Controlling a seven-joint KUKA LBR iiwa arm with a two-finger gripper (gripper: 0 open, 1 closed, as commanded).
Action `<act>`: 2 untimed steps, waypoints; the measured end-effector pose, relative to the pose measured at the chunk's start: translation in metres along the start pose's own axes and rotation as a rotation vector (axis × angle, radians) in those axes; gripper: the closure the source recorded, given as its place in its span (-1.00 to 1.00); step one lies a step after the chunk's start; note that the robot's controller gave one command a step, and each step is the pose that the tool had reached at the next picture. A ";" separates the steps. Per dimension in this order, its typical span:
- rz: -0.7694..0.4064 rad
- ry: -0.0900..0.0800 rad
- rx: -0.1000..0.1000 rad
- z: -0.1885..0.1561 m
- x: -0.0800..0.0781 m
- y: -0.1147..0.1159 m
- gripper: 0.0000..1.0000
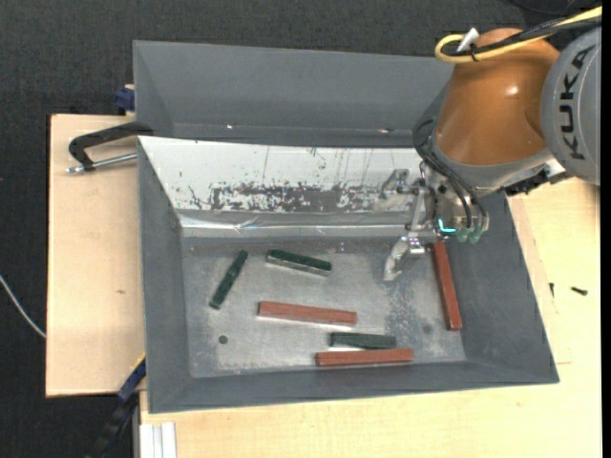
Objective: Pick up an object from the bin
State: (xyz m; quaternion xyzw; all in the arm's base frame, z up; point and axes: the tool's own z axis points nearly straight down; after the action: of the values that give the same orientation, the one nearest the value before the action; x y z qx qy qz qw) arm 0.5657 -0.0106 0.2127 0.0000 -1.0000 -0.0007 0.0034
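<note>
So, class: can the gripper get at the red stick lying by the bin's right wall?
Probably yes. The gripper hangs just beside the red stick at its upper end, and nothing lies on it, though the bin's sloping right wall close by may crowd the approach.

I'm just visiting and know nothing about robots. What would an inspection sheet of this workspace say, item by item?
Surface: grey metal bin, back wall scratched.
Job's things: three red sticks, one along the right wall; three green sticks, one near the middle.
Clutter: small dark speck on the bin floor.
Grippers: gripper low in the bin's right side, just left of the wall-side red stick.
Cables: yellow cable over the arm's orange cover; thin wire at far left.
Surroundings: dark floor.
</note>
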 end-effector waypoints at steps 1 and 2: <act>0.000 -0.008 0.000 -0.004 -0.002 0.000 -1.00; -0.100 -0.009 0.001 0.040 0.044 0.045 -1.00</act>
State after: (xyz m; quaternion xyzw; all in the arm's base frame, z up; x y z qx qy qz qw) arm 0.5216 0.0343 0.1729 0.0499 -0.9988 -0.0004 -0.0010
